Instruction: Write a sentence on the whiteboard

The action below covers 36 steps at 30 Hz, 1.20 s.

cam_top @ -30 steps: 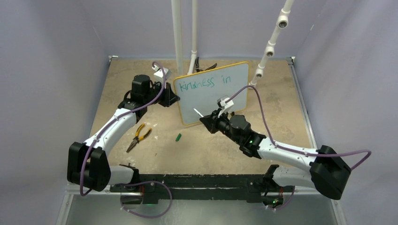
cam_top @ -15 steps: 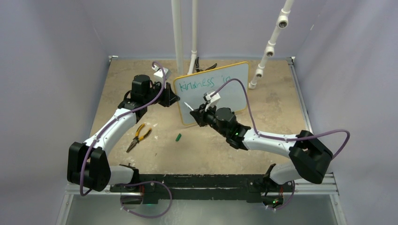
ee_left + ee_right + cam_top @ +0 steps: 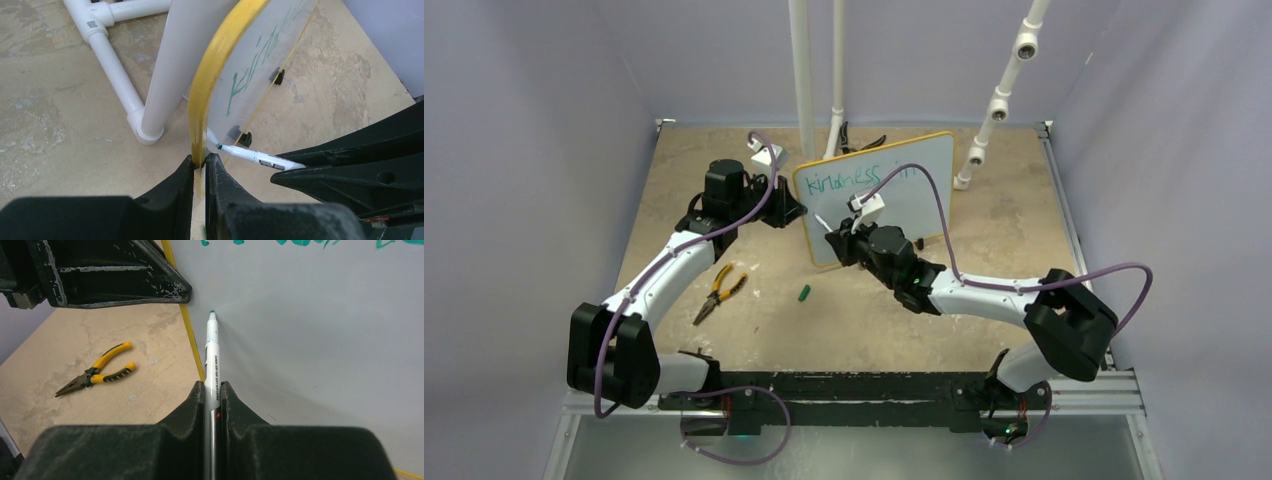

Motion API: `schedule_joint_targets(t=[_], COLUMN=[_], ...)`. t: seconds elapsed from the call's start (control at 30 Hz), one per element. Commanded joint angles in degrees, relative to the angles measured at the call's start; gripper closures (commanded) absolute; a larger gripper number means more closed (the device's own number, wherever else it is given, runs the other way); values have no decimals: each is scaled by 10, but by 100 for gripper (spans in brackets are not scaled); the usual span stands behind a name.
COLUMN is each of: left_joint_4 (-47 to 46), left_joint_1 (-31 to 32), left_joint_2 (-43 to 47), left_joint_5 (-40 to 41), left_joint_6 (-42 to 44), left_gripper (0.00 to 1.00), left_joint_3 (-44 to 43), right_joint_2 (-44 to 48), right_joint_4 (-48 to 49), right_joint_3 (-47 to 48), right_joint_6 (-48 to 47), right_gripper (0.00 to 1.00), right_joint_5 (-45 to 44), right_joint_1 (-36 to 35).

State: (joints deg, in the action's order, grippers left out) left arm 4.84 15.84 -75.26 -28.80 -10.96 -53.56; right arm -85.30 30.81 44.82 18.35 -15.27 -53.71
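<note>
The whiteboard stands upright on the table, far middle, just in front of the white pipes. It has a yellow frame and little black feet.

The sentence is in teal marker along the top of the board. From the top camera I can read "kindness". There's a bit more after it, and though the right arm's purple cable crosses that part, I can make out "in". The left wrist cam sees the lettering edge-on and only "kin" comes through.

The left gripper has its fingers pressed onto the board's left edge, pinching the yellow frame between them.

The right gripper is clamped tight around a white marker, which sticks straight out from the fingers. The teal tip sits against the board face near the left edge, below the written line, and looks like it's touching. There's dark print running along the barrel and a small red mark, but it's too small to read.

A tiny square code sticker shows on one pipe joint, also unreadable.

Yellow-and-black pliers lie on the table left of the board. A small green cap sits near them, closer to the board's lower corner.
</note>
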Motion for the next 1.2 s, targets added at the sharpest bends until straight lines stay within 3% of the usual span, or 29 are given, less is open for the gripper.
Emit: schedule_joint_targets(t=[0.0, 0.3, 1.17], left_joint_4=[-17, -17, -19], left_joint_1=[-2, -2, -2], left_joint_2=[5, 4, 1], left_joint_5=[27, 27, 24], left_joint_6=[-5, -6, -7], left_gripper=[100, 100, 100], left_joint_3=[-7, -7, -8], right_joint_2=[-11, -34, 1], right_joint_4=[6, -16, -19], right_joint_3=[30, 33, 36], right_joint_6=[-16, -28, -33], right_gripper=[100, 100, 100], right_joint_5=[-30, -2, -68], right_joint_1=[3, 1, -3])
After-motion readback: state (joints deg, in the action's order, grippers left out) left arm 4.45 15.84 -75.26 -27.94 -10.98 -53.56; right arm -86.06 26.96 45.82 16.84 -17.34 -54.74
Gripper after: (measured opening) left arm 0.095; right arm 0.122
